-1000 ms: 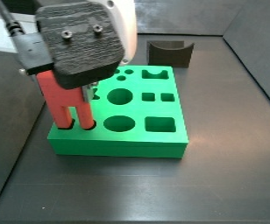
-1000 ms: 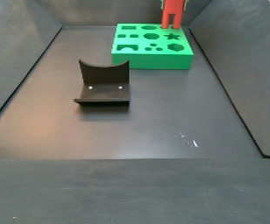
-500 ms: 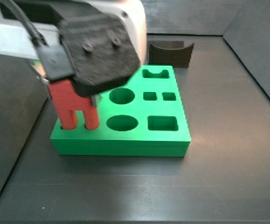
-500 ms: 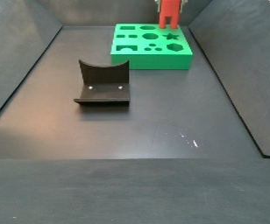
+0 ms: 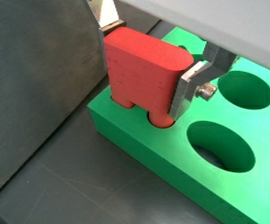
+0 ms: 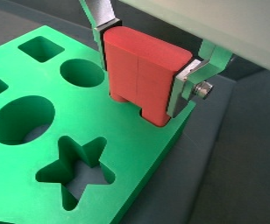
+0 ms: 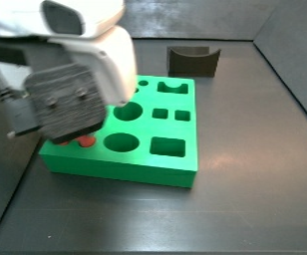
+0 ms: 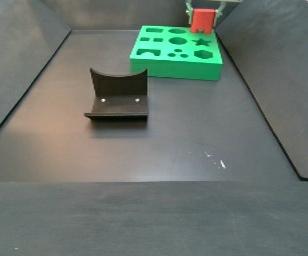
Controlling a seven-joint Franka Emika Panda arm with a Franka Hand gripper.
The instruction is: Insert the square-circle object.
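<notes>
The square-circle object (image 5: 141, 68) is a bright red piece, held upright between my gripper's silver fingers (image 5: 194, 86). My gripper (image 5: 145, 85) is shut on it over a corner of the green block (image 5: 225, 188). The ends of its two prongs sit in two holes at that corner, and its blocky top stands above the surface. Both wrist views show this, with the object (image 6: 144, 66), gripper (image 6: 145, 77) and block (image 6: 32, 166) all in view. In a side view the gripper (image 7: 74, 129) hides nearly all of the piece (image 7: 79, 142). In a side view the piece (image 8: 201, 19) stands at the block's far corner (image 8: 180, 55).
A dark grey block with a curved notch shows in both side views (image 7: 192, 60) (image 8: 117, 95), away from the green block. The green block has several other holes, among them a star (image 6: 76, 171) and round ones (image 5: 229, 149). Dark walls ring the floor.
My gripper has come down with the red piece. Its prongs, which hung over the green block's corner, now reach into the holes. The green block looks slightly shifted.
</notes>
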